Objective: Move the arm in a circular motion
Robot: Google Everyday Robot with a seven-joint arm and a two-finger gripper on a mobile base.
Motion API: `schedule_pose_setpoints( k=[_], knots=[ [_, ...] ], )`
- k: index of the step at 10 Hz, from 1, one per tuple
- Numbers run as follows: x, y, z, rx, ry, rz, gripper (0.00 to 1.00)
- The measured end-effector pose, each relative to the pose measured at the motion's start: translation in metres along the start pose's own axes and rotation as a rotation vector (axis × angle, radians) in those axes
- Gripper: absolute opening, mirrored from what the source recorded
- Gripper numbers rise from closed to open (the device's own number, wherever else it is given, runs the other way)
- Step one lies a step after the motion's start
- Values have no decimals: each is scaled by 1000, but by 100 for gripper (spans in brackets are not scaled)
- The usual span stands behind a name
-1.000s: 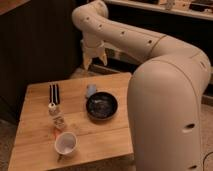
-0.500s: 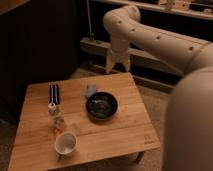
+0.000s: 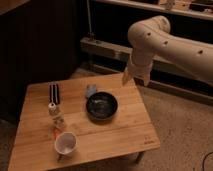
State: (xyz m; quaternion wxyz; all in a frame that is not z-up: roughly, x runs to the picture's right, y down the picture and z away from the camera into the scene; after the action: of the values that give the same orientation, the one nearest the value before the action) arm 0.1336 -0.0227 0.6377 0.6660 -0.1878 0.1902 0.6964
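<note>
Arm swung rightward since half-second ago; pincer above table far-right corner, part open.

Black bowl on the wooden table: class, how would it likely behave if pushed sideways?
The black bowl is wide and low, so it would probably slide rather than tip. Its glossy look suggests a rigid, perhaps breakable, material. The gripper hangs above the far right edge of the table, clear of the bowl.

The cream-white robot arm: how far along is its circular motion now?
Done: the cream-white tubular arm has swept rightward along the light wooden table's far edge. In hand: its pincer hangs above the far right corner. Left: probably the return sweep that closes the circle.
</note>
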Motion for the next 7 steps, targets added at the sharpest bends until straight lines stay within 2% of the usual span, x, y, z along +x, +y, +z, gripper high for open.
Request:
schedule_pose_setpoints(
  k=[1,3,5,7],
  knots=[
    [22,6,0,3,4,-6,65],
    [64,37,-1,-1,19,-37,65],
    [107,71,4,-20,53,-79,65],
    [121,105,12,-39,75,-148,65]
  ],
)
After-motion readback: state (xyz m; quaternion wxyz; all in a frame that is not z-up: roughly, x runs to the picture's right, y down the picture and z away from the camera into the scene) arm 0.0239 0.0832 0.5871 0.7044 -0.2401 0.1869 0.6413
